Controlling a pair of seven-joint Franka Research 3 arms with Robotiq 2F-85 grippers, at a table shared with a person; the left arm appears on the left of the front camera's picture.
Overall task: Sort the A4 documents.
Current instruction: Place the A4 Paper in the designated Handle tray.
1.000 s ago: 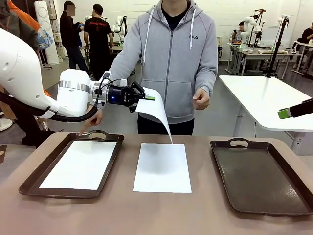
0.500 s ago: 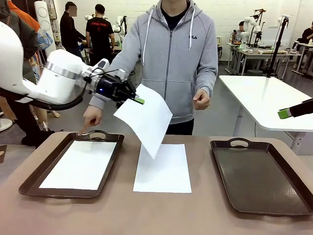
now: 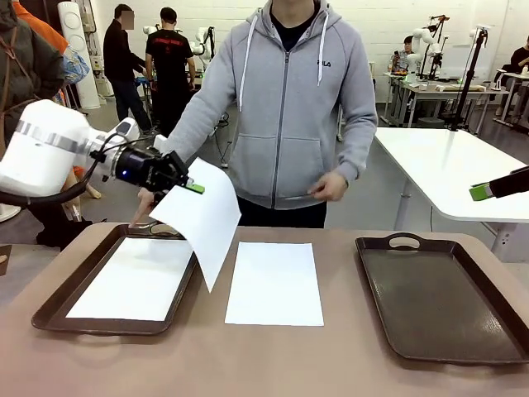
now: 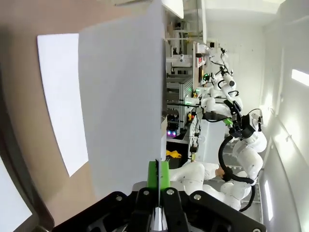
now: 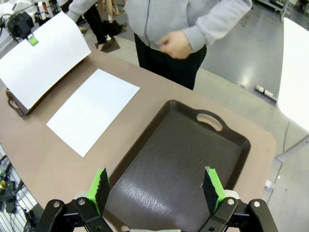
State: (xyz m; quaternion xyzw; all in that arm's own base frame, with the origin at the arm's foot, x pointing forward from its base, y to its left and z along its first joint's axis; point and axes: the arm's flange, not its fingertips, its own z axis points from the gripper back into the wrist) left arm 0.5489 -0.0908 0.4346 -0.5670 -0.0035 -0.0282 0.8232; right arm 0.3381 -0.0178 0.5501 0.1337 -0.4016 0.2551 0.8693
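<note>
My left gripper (image 3: 192, 187) is shut on the top edge of a white A4 sheet (image 3: 202, 219), which hangs in the air above the right rim of the left dark brown tray (image 3: 51, 307). In the left wrist view the same held sheet (image 4: 123, 106) rises from the pinched green pads (image 4: 158, 175). Another sheet (image 3: 136, 277) lies flat inside the left tray. A third sheet (image 3: 275, 282) lies on the table between the trays, also seen as the sheet (image 5: 92, 110) in the right wrist view. My right gripper (image 5: 157, 186) stands open, high above the empty right tray (image 5: 183, 166).
A person in a grey hoodie stands at the table's far side, one hand (image 3: 142, 207) pointing down at the left tray's handle, the other hand (image 3: 331, 188) held at the waist. The right tray (image 3: 442, 302) holds nothing. A white table (image 3: 450, 165) stands beyond on the right.
My left gripper has carried the held sheet leftward and lower, from above the middle sheet to over the left tray's right rim. The right gripper has stayed still.
</note>
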